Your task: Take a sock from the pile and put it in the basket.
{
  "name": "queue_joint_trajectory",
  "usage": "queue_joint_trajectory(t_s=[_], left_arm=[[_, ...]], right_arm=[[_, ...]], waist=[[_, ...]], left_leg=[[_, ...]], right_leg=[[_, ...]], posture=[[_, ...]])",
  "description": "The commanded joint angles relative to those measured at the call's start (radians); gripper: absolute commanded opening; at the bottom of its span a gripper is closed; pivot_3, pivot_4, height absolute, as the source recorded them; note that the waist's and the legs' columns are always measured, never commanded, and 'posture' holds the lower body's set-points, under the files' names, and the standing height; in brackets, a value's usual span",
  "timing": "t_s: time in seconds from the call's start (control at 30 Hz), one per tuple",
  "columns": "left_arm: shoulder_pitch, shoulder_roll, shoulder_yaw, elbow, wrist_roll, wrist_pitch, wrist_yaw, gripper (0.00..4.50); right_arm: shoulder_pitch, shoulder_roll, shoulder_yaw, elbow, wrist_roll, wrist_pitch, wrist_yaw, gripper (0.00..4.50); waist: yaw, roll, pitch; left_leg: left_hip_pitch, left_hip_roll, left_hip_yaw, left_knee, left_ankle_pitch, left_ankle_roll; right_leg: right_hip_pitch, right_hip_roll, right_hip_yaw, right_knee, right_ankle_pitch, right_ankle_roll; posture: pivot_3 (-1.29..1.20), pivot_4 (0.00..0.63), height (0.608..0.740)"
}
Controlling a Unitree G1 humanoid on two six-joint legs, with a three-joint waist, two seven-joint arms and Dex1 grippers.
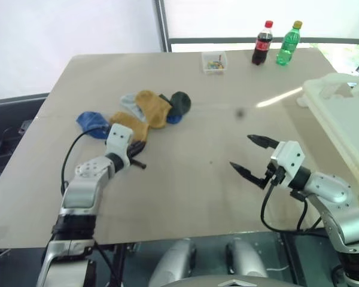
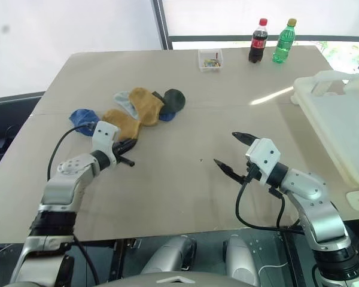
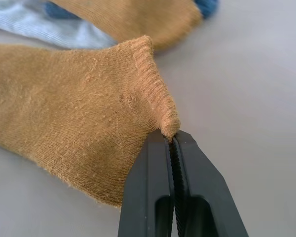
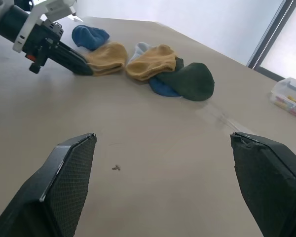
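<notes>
Left hand point(image 3: 173, 140) pinching 1 of 2 mustard socks point(image 3: 79, 123); right hand point(image 1: 246, 156) wide, empty; 2 bottles point(image 1: 262, 43) beyond.

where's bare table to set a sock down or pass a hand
Free: the wide patch between the pile, the right gripper and the basket. Crowded: around the pile, where the left gripper pinches a mustard sock.

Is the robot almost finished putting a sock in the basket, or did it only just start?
Only just started. Done: the left gripper has its jaws shut on the cuff of a mustard yellow sock at the near edge of the pile. In hand: that sock, which lies on the table, not yet lifted. Left: carrying it across to the cream basket and dropping it in. The right gripper hangs open.
</notes>
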Motion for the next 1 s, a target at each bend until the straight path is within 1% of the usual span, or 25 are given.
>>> queue_joint_trajectory(t_s=[0.03, 0.17, 0.27, 0.37, 0.53, 0.67, 0.77, 0.83, 0.87, 0.9, 0.97, 1.0], left_arm=[[0.078, 0.052, -0.002, -0.138, -0.072, 0.077, -0.092, 0.05], [0.183, 0.136, -0.039, -0.279, -0.15, 0.164, -0.204, 0.05], [0.195, 0.147, -0.06, -0.329, -0.208, 0.253, -0.221, 0.05], [0.158, 0.098, -0.084, -0.381, -0.295, 0.373, -0.198, 0.05], [0.029, -0.019, -0.156, -0.401, -0.42, 0.578, -0.152, 0.05], [-0.116, -0.162, -0.192, -0.313, -0.477, 0.717, -0.092, 0.05], [-0.172, -0.229, -0.2, -0.259, -0.466, 0.75, -0.038, 0.05], [-0.182, -0.234, -0.21, -0.253, -0.463, 0.749, -0.032, 0.66], [-0.179, -0.226, -0.212, -0.26, -0.468, 0.745, -0.039, 1.07], [-0.174, -0.217, -0.212, -0.27, -0.468, 0.73, -0.044, 1.27], [-0.152, -0.191, -0.186, -0.298, -0.452, 0.649, -0.055, 2.23], [-0.134, -0.149, -0.18, -0.321, -0.447, 0.604, -0.091, 2.63]], right_arm=[[0.006, -0.009, -0.025, -0.019, 0.015, -0.03, 0.013, 4.5], [0.022, -0.021, -0.047, -0.02, 0.021, -0.029, 0.019, 4.5], [0.036, -0.035, -0.066, -0.025, 0.027, -0.026, 0.023, 4.5], [0.047, -0.044, -0.08, -0.036, 0.031, -0.019, 0.017, 4.5], [0.065, -0.051, -0.105, -0.064, 0.035, 0.0, -0.008, 4.5], [0.081, -0.055, -0.125, -0.103, 0.044, 0.033, -0.027, 4.5], [0.088, -0.058, -0.132, -0.126, 0.048, 0.053, -0.039, 4.5], [0.097, -0.053, -0.141, -0.145, 0.056, 0.074, -0.058, 4.5], [0.1, -0.051, -0.143, -0.151, 0.06, 0.083, -0.064, 4.5], [0.103, -0.049, -0.145, -0.16, 0.064, 0.095, -0.071, 4.5], [0.125, -0.033, -0.155, -0.2, 0.128, 0.202, -0.111, 4.5], [0.138, -0.026, -0.16, -0.228, 0.18, 0.279, -0.137, 4.5]], waist=[[-0.001, 0.0, 0.0], [0.0, 0.0, 0.0], [0.006, 0.001, 0.0], [0.006, 0.001, 0.0], [0.003, 0.0, 0.0], [0.004, 0.0, 0.0], [-0.001, 0.0, 0.0], [-0.003, -0.001, 0.001], [-0.003, 0.0, 0.001], [-0.002, -0.001, 0.001], [0.001, -0.001, 0.001], [0.002, -0.001, 0.001]], left_leg=[[0.0, 0.0, 0.0, 0.0, 0.0, 0.0], [0.0, 0.0, 0.0, 0.0, 0.0, 0.0], [0.001, 0.0, 0.0, -0.001, -0.001, 0.002], [0.001, 0.0, 0.0, 0.0, -0.002, 0.004], [0.001, 0.0, -0.001, 0.0, -0.001, 0.002], [0.001, 0.0, -0.001, 0.001, 0.0, 0.0], [0.001, 0.0, 0.0, 0.001, 0.0, 0.0], [0.001, 0.0, 0.0, 0.001, 0.0, 0.0], [0.001, 0.001, 0.0, 0.001, 0.0, 0.0], [0.001, 0.001, 0.0, 0.001, 0.0, 0.0], [0.001, 0.001, 0.0, 0.001, 0.0, 0.0], [0.001, 0.001, 0.0, 0.001, 0.0, 0.0]], right_leg=[[0.0, 0.0, 0.0, 0.0, 0.0, 0.0], [0.0, 0.0, 0.0, 0.0, 0.0, 0.0], [0.001, 0.0, 0.0, 0.0, 0.0, 0.0], [0.002, -0.001, -0.001, 0.0, 0.0, 0.0], [0.002, 0.0, -0.001, 0.0, 0.0, 0.0], [0.002, 0.0, -0.001, 0.001, 0.0, 0.0], [0.002, 0.0, 0.0, 0.001, 0.0, 0.0], [0.001, 0.001, 0.0, 0.001, 0.0, 0.0], [0.001, 0.001, 0.001, 0.001, 0.0, 0.0], [0.001, 0.001, 0.001, 0.001, 0.0, 0.0], [0.001, 0.001, 0.001, 0.001, 0.0, 0.0], [0.001, 0.001, 0.001, 0.0, 0.0, 0.0]], posture=[[0.0, 0.15, 0.74], [0.0, 0.15, 0.74], [0.0, 0.15, 0.74], [0.0, 0.15, 0.74], [0.0, 0.15, 0.74], [0.0, 0.15, 0.74], [0.0, 0.15, 0.74], [0.0, 0.15, 0.74], [0.0, 0.15, 0.74], [0.0, 0.15, 0.74], [0.0, 0.15, 0.74], [0.0, 0.15, 0.74]])
